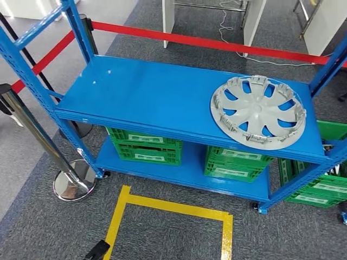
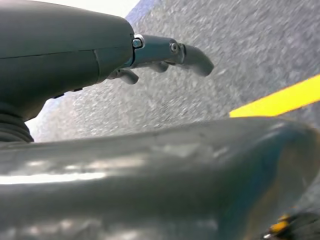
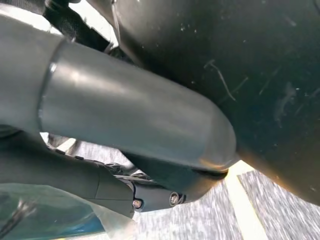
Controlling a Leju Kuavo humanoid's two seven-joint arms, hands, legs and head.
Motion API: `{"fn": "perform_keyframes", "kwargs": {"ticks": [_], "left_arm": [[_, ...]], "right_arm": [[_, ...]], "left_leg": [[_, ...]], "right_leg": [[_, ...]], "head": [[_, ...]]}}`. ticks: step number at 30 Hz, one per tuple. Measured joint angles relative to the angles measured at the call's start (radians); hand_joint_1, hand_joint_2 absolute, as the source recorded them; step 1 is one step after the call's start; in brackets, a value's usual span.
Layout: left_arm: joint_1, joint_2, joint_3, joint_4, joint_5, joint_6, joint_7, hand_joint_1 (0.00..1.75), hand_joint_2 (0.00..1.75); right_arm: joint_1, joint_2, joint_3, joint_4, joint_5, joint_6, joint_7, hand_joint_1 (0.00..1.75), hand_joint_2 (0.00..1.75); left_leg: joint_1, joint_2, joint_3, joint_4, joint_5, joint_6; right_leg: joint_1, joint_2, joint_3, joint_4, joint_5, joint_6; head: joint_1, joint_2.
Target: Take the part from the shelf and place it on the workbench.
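Green crates (image 1: pixel 145 146) are sitting under the top board. A red barrier belt (image 1: pixel 204 42) is running behind, and yellow floor tape (image 1: pixel 172 207) is lying in front.

From the head we look down and forward over the blue shelf (image 1: pixel 164 97) at middling range. Both wrist cameras sit close behind hanging hands, facing grey carpet (image 2: pixel 241 45); all three share the yellow floor tape (image 1: pixel 172 208).

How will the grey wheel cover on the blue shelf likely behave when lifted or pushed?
The wheel cover looks like thin moulded plastic, so probably light and fairly stiff. Lying flat on the smooth shelf, it would likely slide rather than roll. Its rim clips look breakable.
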Motion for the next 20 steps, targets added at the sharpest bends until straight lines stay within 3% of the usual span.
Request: {"fn": "perform_keyframes", "kwargs": {"ticks": [3, 4, 5, 7, 8, 9, 14, 16, 18, 20], "left_arm": [[-0.012, 0.001, 0.005, -0.002, 0.003, 0.005, -0.008, 0.0, 0.0], [-0.014, 0.002, 0.006, -0.002, 0.004, 0.006, -0.01, 0.0, 0.0], [-0.014, 0.002, 0.007, -0.002, 0.006, 0.006, -0.011, 0.0, 0.0], [-0.015, 0.003, 0.008, -0.002, 0.01, 0.007, -0.011, 0.0, 0.0], [-0.016, 0.004, 0.008, -0.002, 0.011, 0.008, -0.011, 0.0, 0.0], [-0.018, 0.006, 0.009, -0.002, 0.012, 0.008, -0.012, 0.0, 0.0], [-0.021, 0.011, 0.01, -0.004, 0.011, 0.015, -0.023, 0.0, 0.0], [-0.023, 0.01, 0.01, -0.006, 0.011, 0.018, -0.024, 0.0, 0.0], [-0.024, 0.008, 0.01, -0.006, 0.011, 0.018, -0.019, 0.0, 0.0], [-0.023, 0.008, 0.01, -0.006, 0.012, 0.018, -0.013, 0.0, 0.0]], "right_arm": [[-0.005, -0.003, 0.007, -0.001, 0.0, 0.0, -0.002, 0.0, 0.0], [-0.009, -0.004, 0.008, -0.002, 0.0, 0.0, -0.003, 0.0, 0.0], [-0.011, -0.005, 0.009, -0.002, -0.001, 0.0, -0.003, 0.0, 0.0], [-0.013, -0.005, 0.01, -0.002, -0.001, 0.0, 0.0, 0.0, 0.0], [-0.012, -0.005, 0.011, -0.002, -0.001, 0.0, 0.001, 0.0, 0.0], [-0.012, -0.005, 0.011, -0.001, -0.001, 0.001, 0.003, 0.0, 0.0], [-0.008, -0.003, 0.01, -0.001, -0.011, -0.001, 0.005, 0.0, 0.0], [-0.008, -0.001, 0.01, -0.002, -0.015, -0.003, 0.006, 0.0, 0.0], [-0.006, -0.001, 0.01, -0.001, -0.016, -0.003, 0.006, 0.0, 0.0], [-0.004, -0.001, 0.01, -0.001, -0.017, -0.003, 0.006, 0.0, 0.0]], "left_leg": [[0.0, 0.001, 0.021, -0.005, -0.015, 0.01], [-0.001, 0.001, 0.03, -0.005, -0.022, 0.011], [0.0, 0.001, 0.042, -0.004, -0.031, 0.011], [0.001, -0.001, 0.071, -0.004, -0.051, 0.007], [-0.001, -0.002, 0.081, -0.004, -0.06, 0.003], [-0.003, -0.003, 0.087, -0.003, -0.068, -0.003], [-0.007, -0.002, 0.081, 0.012, -0.086, -0.022], [-0.004, 0.0, 0.036, 0.104, -0.121, -0.033], [-0.001, 0.001, -0.053, 0.247, -0.158, -0.04], [-0.001, 0.001, -0.11, 0.317, -0.158, -0.04]], "right_leg": [[0.002, 0.002, -0.119, 0.185, -0.051, 0.003], [0.003, 0.003, -0.153, 0.226, -0.046, 0.004], [0.003, 0.003, -0.168, 0.227, -0.019, 0.005], [0.0, 0.001, -0.152, 0.134, 0.079, 0.006], [0.0, 0.0, -0.136, 0.083, 0.116, 0.007], [0.0, 0.0, -0.116, 0.037, 0.132, 0.005], [-0.004, 0.008, -0.081, -0.011, 0.108, -0.021], [-0.008, 0.004, -0.063, -0.018, 0.1, -0.032], [-0.008, 0.002, -0.05, -0.021, 0.09, -0.037], [-0.008, 0.004, -0.04, -0.021, 0.081, -0.038]], "head": [[0.007, 0.0], [0.008, 0.0], [0.008, 0.0], [0.009, 0.0], [0.009, 0.0], [0.01, 0.0], [0.002, 0.0], [-0.004, 0.0], [-0.009, 0.0], [-0.009, 0.0]]}}
